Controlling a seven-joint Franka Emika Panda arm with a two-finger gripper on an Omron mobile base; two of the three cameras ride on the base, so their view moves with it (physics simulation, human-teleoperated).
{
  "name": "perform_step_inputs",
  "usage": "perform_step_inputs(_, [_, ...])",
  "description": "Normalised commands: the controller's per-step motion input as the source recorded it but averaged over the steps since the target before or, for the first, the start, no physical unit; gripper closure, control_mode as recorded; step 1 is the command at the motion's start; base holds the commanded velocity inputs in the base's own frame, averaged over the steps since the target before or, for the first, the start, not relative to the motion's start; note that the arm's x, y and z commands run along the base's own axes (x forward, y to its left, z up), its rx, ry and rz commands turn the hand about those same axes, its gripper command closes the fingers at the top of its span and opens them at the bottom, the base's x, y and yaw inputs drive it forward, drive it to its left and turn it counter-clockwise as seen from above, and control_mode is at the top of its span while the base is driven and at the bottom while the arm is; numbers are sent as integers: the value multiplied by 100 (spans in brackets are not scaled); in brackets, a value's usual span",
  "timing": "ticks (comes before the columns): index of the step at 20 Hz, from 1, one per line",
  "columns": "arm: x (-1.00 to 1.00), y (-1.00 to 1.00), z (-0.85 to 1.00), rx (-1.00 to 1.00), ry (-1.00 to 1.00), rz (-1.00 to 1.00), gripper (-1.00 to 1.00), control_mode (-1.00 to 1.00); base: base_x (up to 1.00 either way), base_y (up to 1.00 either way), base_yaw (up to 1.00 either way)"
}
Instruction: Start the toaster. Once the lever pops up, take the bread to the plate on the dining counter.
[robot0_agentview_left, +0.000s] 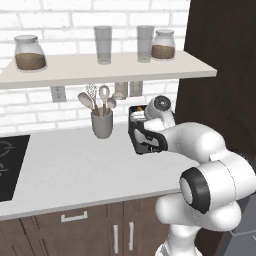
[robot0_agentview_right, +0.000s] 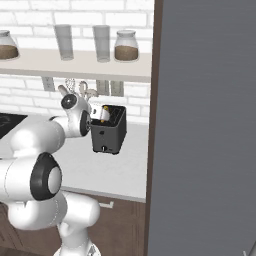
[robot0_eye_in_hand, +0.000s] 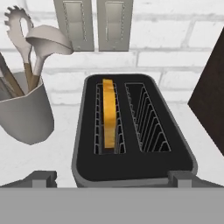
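Hand view looks down on the boxy dark grey-black two-slot toaster (robot0_eye_in_hand: 133, 131), which stands on the pale worktop surface (robot0_agentview_left: 65, 165) close to the white brick wall. The square slice of bread with a golden orange-brown crust (robot0_eye_in_hand: 108, 113) sits upright in the left slot as this view shows it; the other slot is empty. The slice's top edge reaches above the slot rim.

Gripper (robot0_eye_in_hand: 111, 177): jaws spread wide, holding nothing, one tip at each side of the toaster's near end, just above it.

Task status, as a judgement:
- The lever cannot be made out in any view, so it cannot be told whether the toaster has been started.
- The bread has not been lifted out.
- Carrying the slice to the plate on the dining counter remains to be done.

Surroundings:
- A grey utensil cup (robot0_agentview_left: 102, 124) holding wooden spoons and a whisk stands just beside the toaster, on the cooktop side.
- A black cooktop (robot0_agentview_left: 9, 165) lies well apart along the surface.
- A shelf (robot0_agentview_left: 100, 67) above carries two glass jars and two tumblers.
- A dark brown tall cabinet side (robot0_agentview_right: 156, 100) rises next to the toaster and limits approach from that side.
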Motion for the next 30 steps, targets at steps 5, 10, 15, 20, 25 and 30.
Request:
perform_step_inputs(5, [25,0,-20,0,0,0,-100,-100,0,0,0])
perform_step_inputs(10, [32,0,-23,0,0,0,-100,-100,0,0,0])
perform_step_inputs(15, [38,0,-22,0,0,0,-100,-100,0,0,0])
perform_step_inputs(20, [42,0,-22,0,0,0,-100,-100,0,0,0])
perform_step_inputs(25, [39,0,-16,0,0,0,-100,-100,0,0,0])
perform_step_inputs(30, [30,0,-12,-1,0,0,100,-100,0,0,0])
